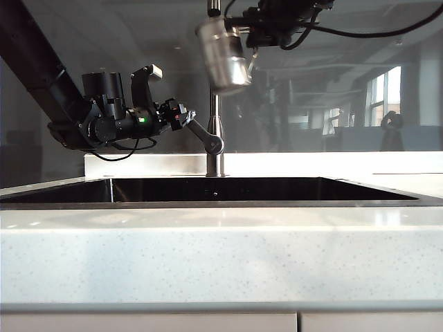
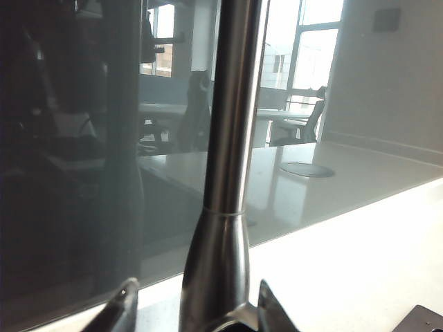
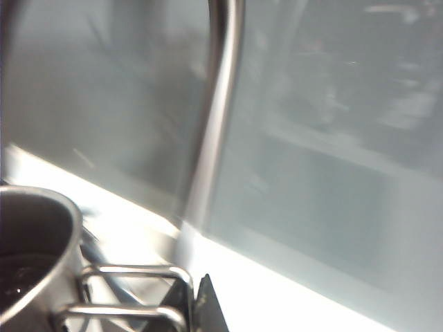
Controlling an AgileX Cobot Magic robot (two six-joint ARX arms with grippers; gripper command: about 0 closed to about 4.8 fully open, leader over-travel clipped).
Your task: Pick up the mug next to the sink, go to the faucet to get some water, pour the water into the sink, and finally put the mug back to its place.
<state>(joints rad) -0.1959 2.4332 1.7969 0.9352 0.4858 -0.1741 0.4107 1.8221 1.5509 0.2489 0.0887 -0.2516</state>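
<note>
From the left in the exterior view, the left gripper (image 1: 185, 119) holds its jaws spread around the angled lever of the slim chrome faucet (image 1: 215, 135), above the glossy black sink (image 1: 208, 189) set in the pale speckled bench (image 1: 221, 242). Its wrist view alone shows the fingertips (image 2: 119, 304) flanking the pipe. High right of centre, the right gripper (image 3: 197, 301) clamps the wire handle of the ridged brushed-steel mug (image 1: 223, 55), tilted; only its wrist view reveals liquid inside.

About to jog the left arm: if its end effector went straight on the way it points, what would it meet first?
Most likely the faucet: the left end effector points at its pipe with open fingertips either side, the lever just ahead. The remaining gap is unclear.
</note>
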